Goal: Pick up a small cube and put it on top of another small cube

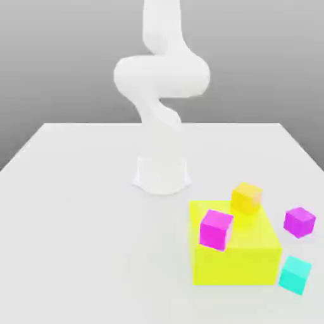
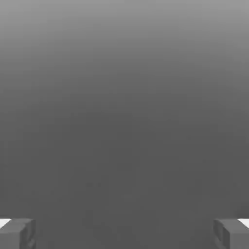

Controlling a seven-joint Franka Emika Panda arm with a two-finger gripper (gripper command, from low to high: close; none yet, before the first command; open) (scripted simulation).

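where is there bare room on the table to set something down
Probably best: the table from the exterior view's left edge to the yellow block; also behind it, beside the robot's base. Crowded: around the block's right side.

The small turquoise cube (image 1: 295, 275), plain-faced, sits askew on the desk (image 1: 95, 234), near the exterior view's right edge.

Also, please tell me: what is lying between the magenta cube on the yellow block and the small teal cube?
In the exterior view, only part of the yellow block lies between the magenta cube and the teal cube.
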